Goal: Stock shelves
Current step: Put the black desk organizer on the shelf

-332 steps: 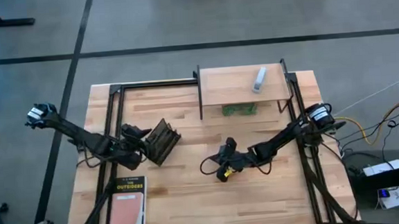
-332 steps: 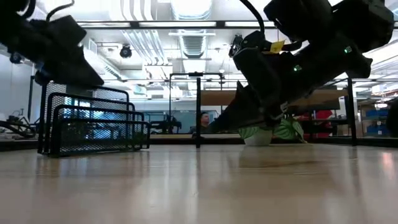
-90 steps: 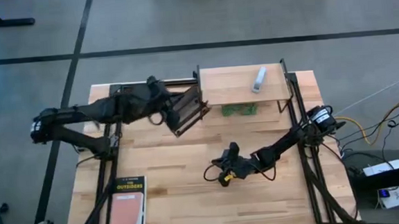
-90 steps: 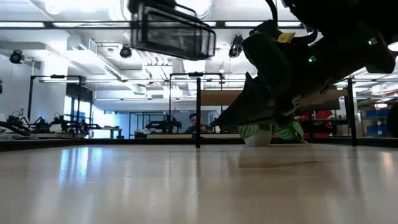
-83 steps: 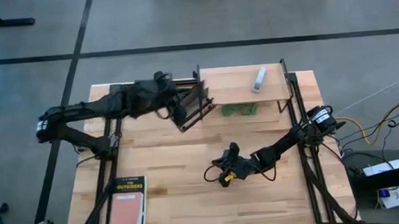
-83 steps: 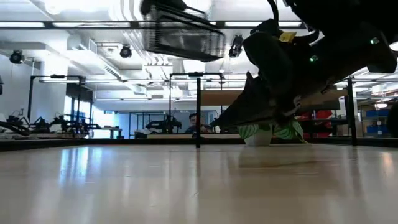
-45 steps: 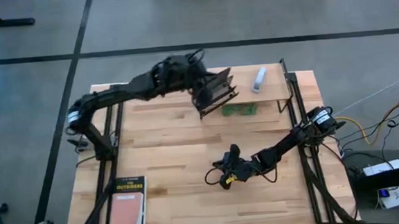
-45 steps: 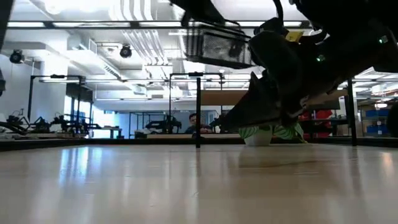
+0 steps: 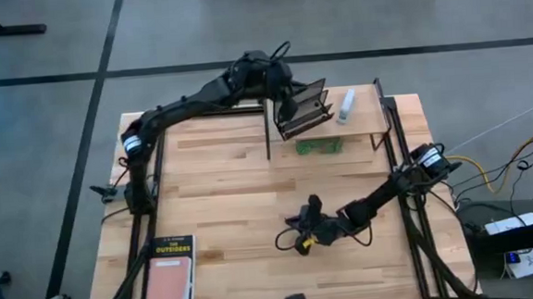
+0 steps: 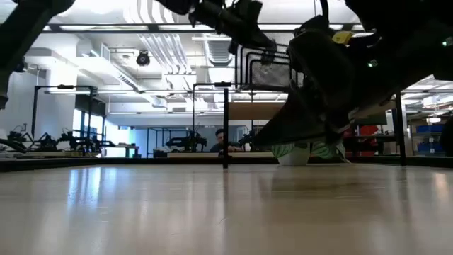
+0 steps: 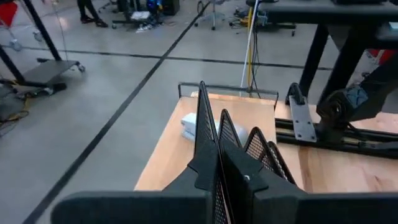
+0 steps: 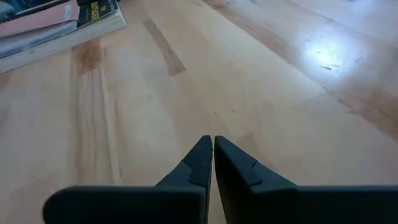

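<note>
Shelf (image 9: pixel 362 125) top is my target: left gripper (image 9: pixel 287 100) grips the wire rack (image 9: pixel 303 110) above it; right gripper (image 9: pixel 300 243) rests clenched, empty.

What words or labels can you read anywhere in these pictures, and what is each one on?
"OUTSIDERS": on the book's black cover, near the table's front left; the small lines around it are too small to read.
The white object on the shelf: no readable text.

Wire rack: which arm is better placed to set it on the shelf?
Left. Its claw is shut on the wire rack, held over the shelf beside the white object. The right claw, shut and empty, sits low over the tabletop.
</note>
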Action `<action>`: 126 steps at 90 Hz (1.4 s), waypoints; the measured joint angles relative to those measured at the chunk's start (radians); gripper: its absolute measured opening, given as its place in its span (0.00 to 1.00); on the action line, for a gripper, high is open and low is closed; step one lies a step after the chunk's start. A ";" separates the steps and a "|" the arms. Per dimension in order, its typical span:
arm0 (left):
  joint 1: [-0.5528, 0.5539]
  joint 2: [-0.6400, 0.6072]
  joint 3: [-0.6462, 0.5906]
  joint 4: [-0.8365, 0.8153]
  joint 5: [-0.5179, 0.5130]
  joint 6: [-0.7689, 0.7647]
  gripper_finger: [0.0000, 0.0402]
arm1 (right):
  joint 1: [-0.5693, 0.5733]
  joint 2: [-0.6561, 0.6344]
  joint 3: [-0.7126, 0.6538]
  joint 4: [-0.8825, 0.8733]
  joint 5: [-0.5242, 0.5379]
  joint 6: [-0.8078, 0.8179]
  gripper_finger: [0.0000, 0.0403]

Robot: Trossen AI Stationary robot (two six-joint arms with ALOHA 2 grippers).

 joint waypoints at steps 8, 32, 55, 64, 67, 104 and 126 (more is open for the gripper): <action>0.015 0.007 -0.013 0.029 0.013 0.006 0.00 | 0.007 0.000 0.000 0.000 0.000 0.003 0.01; 0.063 0.026 -0.014 0.087 0.065 0.047 0.00 | 0.014 0.000 0.000 0.000 0.000 0.003 0.01; 0.089 0.067 -0.014 0.094 0.066 0.046 0.01 | 0.014 0.001 0.000 0.004 0.000 0.003 0.01; 0.091 0.071 -0.015 0.096 0.067 0.034 0.02 | 0.014 0.001 0.000 0.005 0.000 0.003 0.01; 0.091 0.071 -0.015 0.096 0.067 0.033 0.02 | 0.014 0.001 0.000 0.005 0.000 0.003 0.01; 0.091 0.071 -0.015 0.100 0.032 0.016 0.11 | 0.014 0.001 0.000 0.004 0.035 -0.009 0.01; 0.090 0.071 -0.015 0.099 0.030 0.018 0.24 | 0.014 0.001 0.000 0.004 0.035 -0.009 0.01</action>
